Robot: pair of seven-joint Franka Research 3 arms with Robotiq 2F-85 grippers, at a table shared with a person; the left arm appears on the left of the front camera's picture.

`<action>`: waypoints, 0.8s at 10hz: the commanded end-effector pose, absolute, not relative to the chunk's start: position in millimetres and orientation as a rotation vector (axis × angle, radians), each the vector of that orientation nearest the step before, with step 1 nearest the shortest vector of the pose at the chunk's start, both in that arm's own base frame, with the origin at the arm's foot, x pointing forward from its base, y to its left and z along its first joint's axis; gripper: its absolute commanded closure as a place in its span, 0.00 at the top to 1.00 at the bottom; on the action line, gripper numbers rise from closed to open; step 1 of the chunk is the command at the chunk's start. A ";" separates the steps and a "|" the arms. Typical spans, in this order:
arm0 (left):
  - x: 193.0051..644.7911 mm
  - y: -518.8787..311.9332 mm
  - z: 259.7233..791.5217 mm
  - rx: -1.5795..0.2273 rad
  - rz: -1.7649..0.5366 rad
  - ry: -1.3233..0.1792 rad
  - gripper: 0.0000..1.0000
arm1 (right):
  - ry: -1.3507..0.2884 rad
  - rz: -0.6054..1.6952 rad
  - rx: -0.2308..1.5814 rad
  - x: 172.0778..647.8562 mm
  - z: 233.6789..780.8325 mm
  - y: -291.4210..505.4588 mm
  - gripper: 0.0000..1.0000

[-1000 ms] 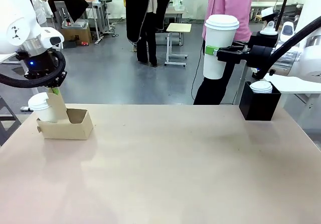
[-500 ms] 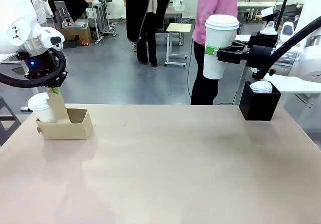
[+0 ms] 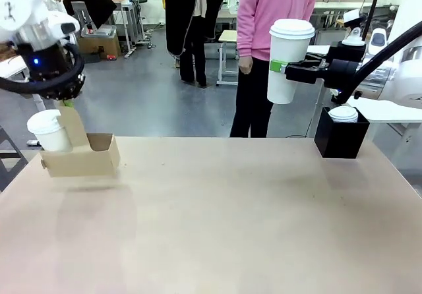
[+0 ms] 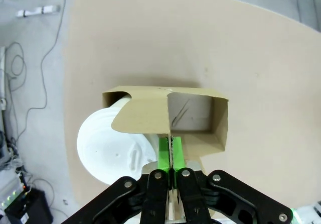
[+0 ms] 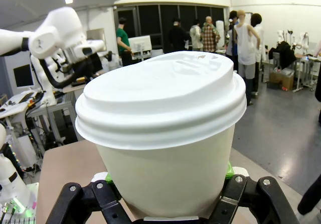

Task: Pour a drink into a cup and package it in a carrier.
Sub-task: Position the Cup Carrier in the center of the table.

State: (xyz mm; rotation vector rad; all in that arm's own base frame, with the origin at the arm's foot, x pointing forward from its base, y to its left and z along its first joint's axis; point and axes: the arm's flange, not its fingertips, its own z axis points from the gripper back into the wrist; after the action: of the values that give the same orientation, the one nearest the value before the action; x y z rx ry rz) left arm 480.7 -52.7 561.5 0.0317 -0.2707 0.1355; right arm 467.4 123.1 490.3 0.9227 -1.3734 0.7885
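green pads of my left gripper [image 4: 171, 156] pinch tight on the carrier [image 3: 82, 163] by its handle panel, one lidded cup [image 3: 49, 134] seated, far left just over the table [image 3: 231, 215]. right gripper [image 3: 279, 66] clamps a second cup [image 3: 289, 47] high; i'd keep it upright and lower it squarely into the empty slot.

White arms [image 3: 26, 7], black cables [image 3: 395, 40]; left pincer [image 4: 171, 156] and right pincer [image 3: 280, 65] black, green-padded.

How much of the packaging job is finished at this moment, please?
Done: one lidded cup sits in the carrier. In hand: the left gripper holds the carrier by its handle; the right gripper holds a second lidded cup in the air. Left: put that cup in the free slot.
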 end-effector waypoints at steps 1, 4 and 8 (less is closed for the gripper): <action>455.5 -89.1 592.3 -0.004 0.139 -0.257 0.02 | -1.378 0.787 0.910 466.8 491.7 125.5 0.80; 406.4 -172.4 616.1 -0.020 0.131 -0.259 0.02 | -1.378 0.787 0.910 466.8 491.7 125.5 0.80; 371.1 -279.4 592.5 -0.050 0.125 -0.277 0.02 | -1.378 0.787 0.910 466.8 491.7 125.5 0.80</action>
State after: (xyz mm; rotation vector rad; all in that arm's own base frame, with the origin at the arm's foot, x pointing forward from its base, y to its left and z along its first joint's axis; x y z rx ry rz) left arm 364.3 -268.4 600.3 -0.0379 -0.2612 0.0982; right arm 467.2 123.0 490.0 0.9218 -1.3728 0.7887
